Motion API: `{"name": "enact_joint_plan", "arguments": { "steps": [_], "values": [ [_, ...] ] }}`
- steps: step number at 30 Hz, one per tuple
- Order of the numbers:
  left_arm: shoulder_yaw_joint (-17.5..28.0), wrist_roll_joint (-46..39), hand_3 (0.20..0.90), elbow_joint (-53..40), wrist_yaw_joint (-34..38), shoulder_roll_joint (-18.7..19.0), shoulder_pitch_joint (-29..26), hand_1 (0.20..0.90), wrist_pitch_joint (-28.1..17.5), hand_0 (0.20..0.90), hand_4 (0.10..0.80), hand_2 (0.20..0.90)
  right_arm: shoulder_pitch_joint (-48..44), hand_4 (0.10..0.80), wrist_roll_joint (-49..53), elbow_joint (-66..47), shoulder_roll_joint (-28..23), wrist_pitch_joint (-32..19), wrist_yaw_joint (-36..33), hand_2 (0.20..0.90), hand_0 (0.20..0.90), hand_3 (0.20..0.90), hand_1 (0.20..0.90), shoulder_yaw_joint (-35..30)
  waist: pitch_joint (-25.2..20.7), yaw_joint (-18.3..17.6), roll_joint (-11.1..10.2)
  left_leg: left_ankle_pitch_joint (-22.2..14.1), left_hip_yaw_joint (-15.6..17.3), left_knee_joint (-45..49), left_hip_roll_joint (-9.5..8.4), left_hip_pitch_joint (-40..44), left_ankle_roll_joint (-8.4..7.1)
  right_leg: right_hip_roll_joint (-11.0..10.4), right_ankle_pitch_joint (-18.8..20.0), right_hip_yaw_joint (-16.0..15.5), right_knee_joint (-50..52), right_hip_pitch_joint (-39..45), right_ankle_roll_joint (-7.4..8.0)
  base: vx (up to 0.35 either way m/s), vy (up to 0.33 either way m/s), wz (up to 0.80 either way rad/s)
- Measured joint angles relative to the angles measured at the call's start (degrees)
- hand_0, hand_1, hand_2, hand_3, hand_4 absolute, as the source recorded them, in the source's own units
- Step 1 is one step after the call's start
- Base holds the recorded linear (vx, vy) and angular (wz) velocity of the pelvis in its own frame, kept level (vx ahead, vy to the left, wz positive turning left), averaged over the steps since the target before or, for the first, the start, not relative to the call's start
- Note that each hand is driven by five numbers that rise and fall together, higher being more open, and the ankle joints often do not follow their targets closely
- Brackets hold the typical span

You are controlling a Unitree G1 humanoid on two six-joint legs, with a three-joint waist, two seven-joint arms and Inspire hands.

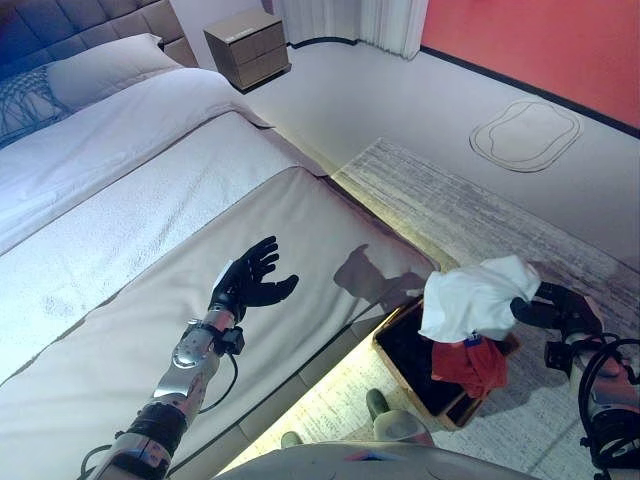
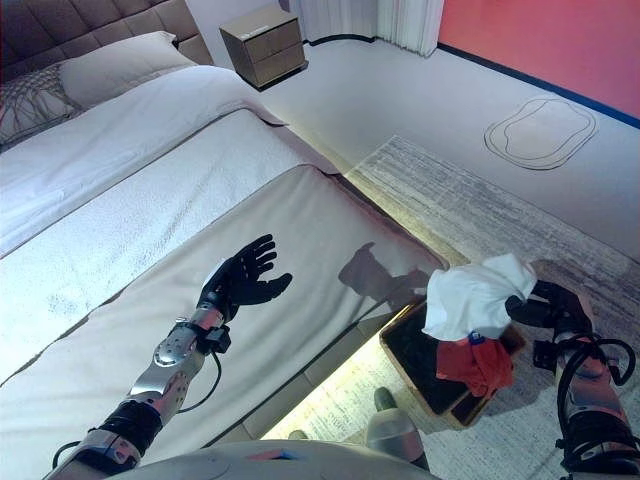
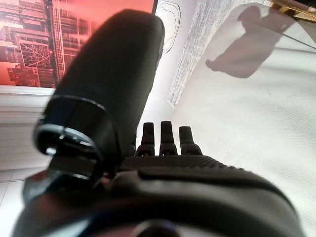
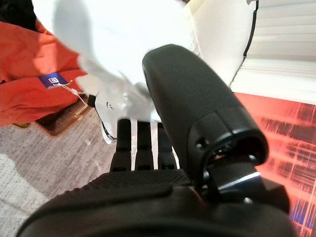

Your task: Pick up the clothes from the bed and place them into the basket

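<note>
My right hand point(image 1: 558, 306) is half open and opening, letting go of a white garment point(image 1: 474, 296) over the dark basket point(image 1: 408, 352), which stands on the floor by the bed's foot corner. A red garment point(image 1: 471, 366) with a blue tag lies in the basket, draped over its rim, just under the white one. In the right wrist view my fingers point(image 4: 142, 143) reach into the white garment point(image 4: 123, 39), with the red one point(image 4: 29, 74) beside it. My left hand point(image 1: 254, 280) is open and empty above the beige bed cover point(image 1: 150, 330); it also shows in the left wrist view point(image 3: 168, 140).
The bed point(image 1: 120, 190) runs along the left, with pillows point(image 1: 100, 65) at its head. A wooden nightstand point(image 1: 248, 48) stands at the back. A grey rug point(image 1: 470, 210) lies under the basket, and a pale mat point(image 1: 525, 135) by the red wall.
</note>
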Motion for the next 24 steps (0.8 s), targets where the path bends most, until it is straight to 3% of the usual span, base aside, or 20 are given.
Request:
{"name": "enact_joint_plan", "arguments": {
  "steps": [17, 24],
  "values": [
    [-0.11, -0.01, 0.9, 0.25, 0.56, -0.1, 0.18, 0.9, -0.07, 0.9, 0.8, 0.9, -0.4, 0.8, -2.65, 1.46, 0.01, 0.26, -1.35, 0.9, 0.9, 0.9, 0.9, 0.01, 0.01, -0.17, 0.0, 0.02, 0.03, -0.02, 0.0, 0.34, 0.01, 0.03, 0.0, 0.04, 0.0, 0.32, 0.01, 0.004, 0.015, 0.0],
    [0.06, 0.0, 0.9, 1.19, 1.65, -3.21, 0.21, 0.9, -0.25, 0.9, 0.8, 0.9, 0.11, 0.8, -4.97, -7.66, 2.83, -2.07, -3.21, 0.9, 0.9, 0.9, 0.9, 2.67, 0.02, -0.13, -0.01, 0.03, -0.2, -0.17, 0.02, 0.48, 0.02, 0.04, 0.0, -0.07, 0.0, 0.62, 0.01, 0.023, 0.029, 0.01]
  ]
}}
